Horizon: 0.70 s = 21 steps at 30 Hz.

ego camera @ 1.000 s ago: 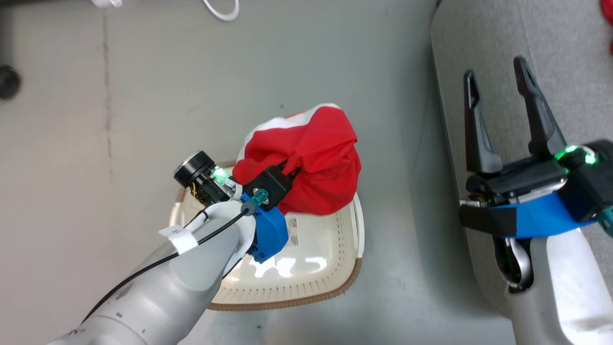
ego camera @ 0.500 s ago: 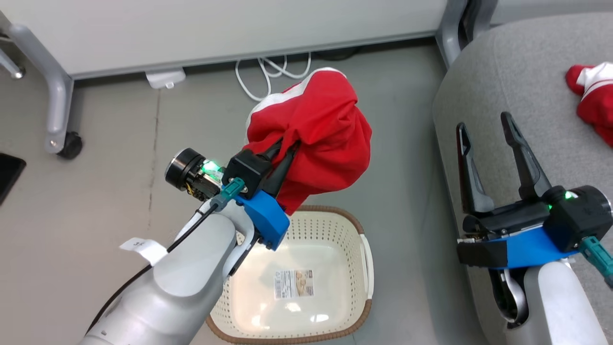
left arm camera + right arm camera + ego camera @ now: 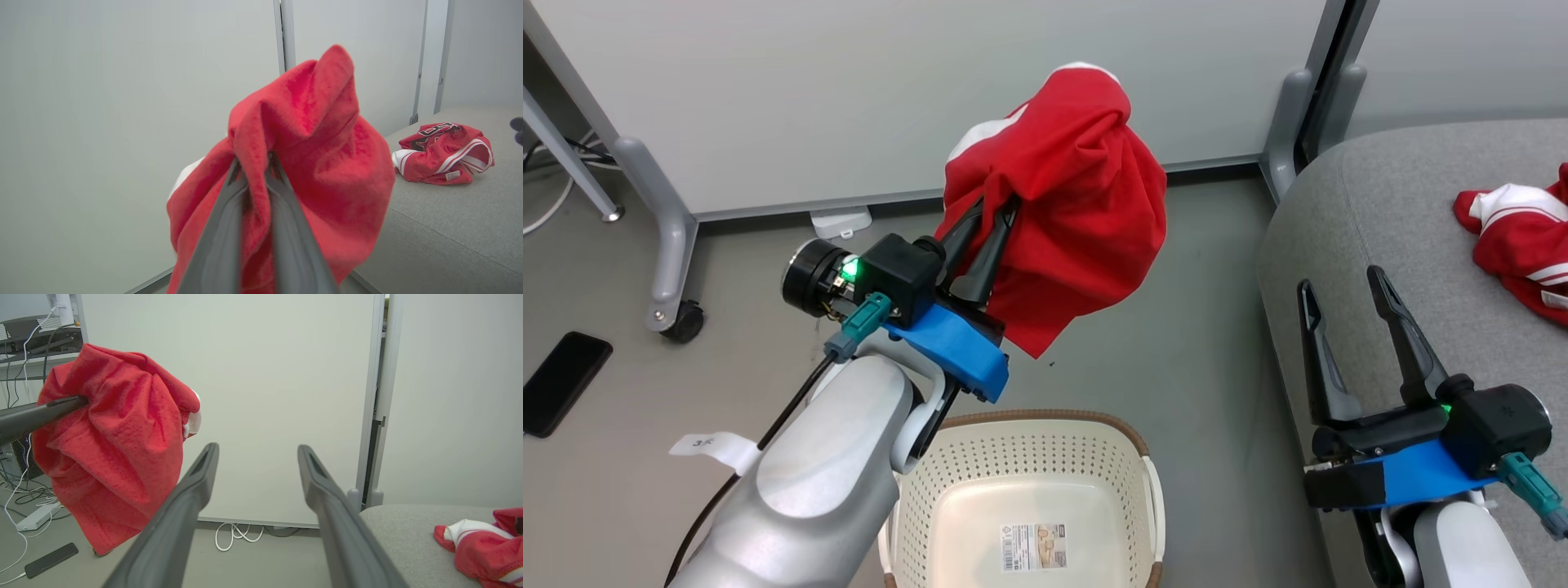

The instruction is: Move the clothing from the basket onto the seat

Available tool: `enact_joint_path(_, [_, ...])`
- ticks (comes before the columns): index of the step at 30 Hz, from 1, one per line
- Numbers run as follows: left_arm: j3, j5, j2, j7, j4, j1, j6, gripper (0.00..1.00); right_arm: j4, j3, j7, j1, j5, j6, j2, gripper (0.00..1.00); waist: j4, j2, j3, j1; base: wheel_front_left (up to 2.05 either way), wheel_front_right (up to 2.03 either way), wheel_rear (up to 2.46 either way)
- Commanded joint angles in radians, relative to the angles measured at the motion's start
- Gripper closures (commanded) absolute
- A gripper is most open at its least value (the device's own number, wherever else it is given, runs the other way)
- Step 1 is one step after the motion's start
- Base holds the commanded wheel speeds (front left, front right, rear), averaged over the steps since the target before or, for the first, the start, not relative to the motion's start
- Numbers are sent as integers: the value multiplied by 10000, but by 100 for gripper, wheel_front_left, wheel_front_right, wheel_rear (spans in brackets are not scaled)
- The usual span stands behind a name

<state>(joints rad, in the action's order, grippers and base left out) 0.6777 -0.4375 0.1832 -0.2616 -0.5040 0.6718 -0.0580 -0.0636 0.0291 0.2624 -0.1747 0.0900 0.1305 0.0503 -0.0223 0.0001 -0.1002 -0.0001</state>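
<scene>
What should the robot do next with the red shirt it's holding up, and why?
Probably swing the left gripper sideways toward the grey sofa. The red garment hangs clamped in it, lifted clear of the basket but not yet over the cushion. The other red garment already lies on the sofa, so this one likely goes beside it.

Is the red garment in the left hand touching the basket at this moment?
Apart. In the head view the red garment, pinched by the left hand, hangs with its lowest corner clear of the basket rim; grey floor shows between them.
</scene>
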Motion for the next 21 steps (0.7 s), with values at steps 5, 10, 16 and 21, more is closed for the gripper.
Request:
enact_joint_path(5, [-284, 74, 80, -49, 470, -246, 38, 100, -31, 33, 38, 307, 105, 5, 1, 0, -50, -1, 260, 1, 0, 0, 0])
enact_joint_path(10, [-292, 75, 138, -49, 701, -369, 7, 100, 6, 42, 38, 410, 200, 5, 1, 0, -116, -1, 320, 1, 0, 0, 0])
enact_joint_path(16, [-248, 54, 182, -49, 797, -427, -12, 100, 131, 81, 38, 308, 245, 5, 1, 0, -171, -1, 315, 1, 0, 0, 0])
enact_joint_path(21, [-213, 34, 200, -49, 839, -391, -4, 100, 449, 465, 38, -201, 101, 5, -1, 0, -187, -1, 246, 1, 0, 0, 0])
